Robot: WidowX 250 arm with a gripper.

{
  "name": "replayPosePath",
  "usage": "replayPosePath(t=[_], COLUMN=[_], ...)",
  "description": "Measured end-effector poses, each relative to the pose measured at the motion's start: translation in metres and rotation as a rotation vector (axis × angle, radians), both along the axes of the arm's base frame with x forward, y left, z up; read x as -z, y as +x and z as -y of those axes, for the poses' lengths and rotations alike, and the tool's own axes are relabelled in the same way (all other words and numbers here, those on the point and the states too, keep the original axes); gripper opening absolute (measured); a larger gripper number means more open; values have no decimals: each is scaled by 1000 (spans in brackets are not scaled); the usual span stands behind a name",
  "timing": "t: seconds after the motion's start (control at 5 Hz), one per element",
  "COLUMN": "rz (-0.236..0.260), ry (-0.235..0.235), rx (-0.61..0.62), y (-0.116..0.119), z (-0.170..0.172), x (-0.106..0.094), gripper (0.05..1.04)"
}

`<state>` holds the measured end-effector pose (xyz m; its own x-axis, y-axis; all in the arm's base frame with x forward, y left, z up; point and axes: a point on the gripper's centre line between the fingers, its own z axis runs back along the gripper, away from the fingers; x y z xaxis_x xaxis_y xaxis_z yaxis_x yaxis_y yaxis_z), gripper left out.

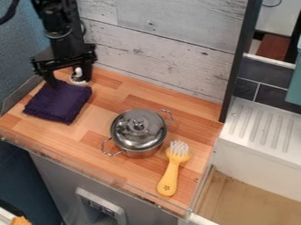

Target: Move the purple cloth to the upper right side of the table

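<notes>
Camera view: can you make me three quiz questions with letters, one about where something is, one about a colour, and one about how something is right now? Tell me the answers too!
1. Seen from the pot, where is the brush?
A) Upper left
B) Inside it
C) Lower right

2. What colour is the cloth?
A) Green
B) Purple
C) White

3. How is the pot?
A) Lid on
B) Lid off
C) Tipped over

Answers:
1. C: the brush lies below and to the right of the pot.
2. B: the cloth looks dark purple all over.
3. A: the shiny lid covers the pot, knob up.
</notes>
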<state>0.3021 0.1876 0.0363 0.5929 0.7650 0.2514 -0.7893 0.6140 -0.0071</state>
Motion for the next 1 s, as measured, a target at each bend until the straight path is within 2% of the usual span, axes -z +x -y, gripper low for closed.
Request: replayPosePath(t=[0.2,0.4,0.8,1.0], rz=[-32,-63,-114,-111], ry=[34,36,-2,-7], rx=[3,-14,0,18], y=[2,3,1,3], z=[-22,-42,-54,-54], x=[16,36,72,74], gripper=[1001,1001,1001,1001])
